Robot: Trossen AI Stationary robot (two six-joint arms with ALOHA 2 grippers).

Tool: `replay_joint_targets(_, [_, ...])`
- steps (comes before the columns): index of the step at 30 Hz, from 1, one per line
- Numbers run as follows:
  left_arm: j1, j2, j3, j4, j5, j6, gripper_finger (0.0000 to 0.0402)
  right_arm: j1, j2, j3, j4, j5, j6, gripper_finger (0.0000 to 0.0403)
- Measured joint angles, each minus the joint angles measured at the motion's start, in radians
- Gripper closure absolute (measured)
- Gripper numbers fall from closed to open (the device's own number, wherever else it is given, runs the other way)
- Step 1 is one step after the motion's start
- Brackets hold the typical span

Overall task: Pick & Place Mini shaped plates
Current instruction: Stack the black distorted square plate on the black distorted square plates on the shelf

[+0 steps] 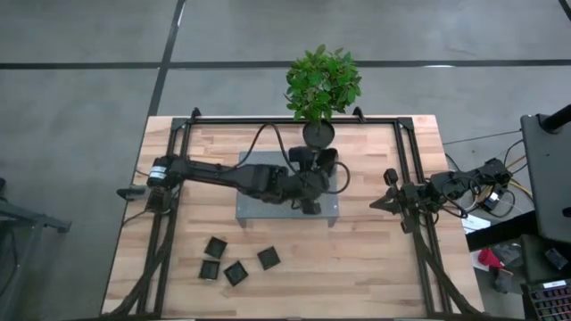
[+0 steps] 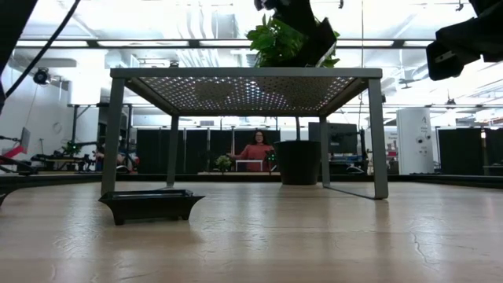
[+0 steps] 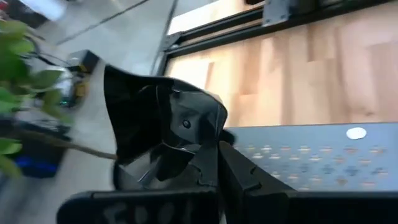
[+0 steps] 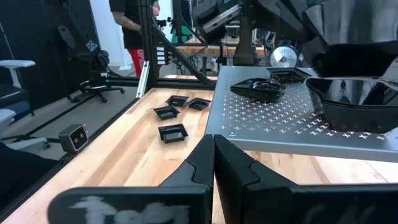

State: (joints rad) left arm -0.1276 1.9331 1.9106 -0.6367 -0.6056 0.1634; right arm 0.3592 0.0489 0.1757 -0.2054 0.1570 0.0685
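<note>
The high view looks straight down on the wooden table (image 1: 357, 259). The low view looks level from tabletop height under the grey perforated platform (image 2: 244, 88). Both wrist views sit close, sharing that platform.

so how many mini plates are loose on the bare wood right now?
4, clustered on the table's front-left: one, one, one, one. More sit on the grey platform, mostly hidden under the left arm, so the total is higher.

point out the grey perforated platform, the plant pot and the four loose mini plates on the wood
grey perforated platform (image 1: 254, 207): high view, bare left part.
plant pot (image 1: 318, 135): high view, rim.
mini plates (image 1: 235, 272): high view, one plate's middle.
</note>
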Motion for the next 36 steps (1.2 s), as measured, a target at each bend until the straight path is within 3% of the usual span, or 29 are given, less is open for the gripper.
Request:
replay_joint_targets(4, [0.011,0.0,0.0,-0.004,0.045,-0.038,0.0401,0.0,0.0,0.0,0.0,0.0,0.0,0.0394])
replay_joint_targets(19, [0.031,0.0,0.001,-0.091,0.03,-0.064,0.0401,0.0,0.0,0.0,0.0,0.0,0.0,0.0394])
replay_joint_targets(36, [0.03,0.0,0.001,-0.075,0.001,-0.097,0.0401,0.0,0.0,0.0,0.0,0.0,0.002,0.0394])
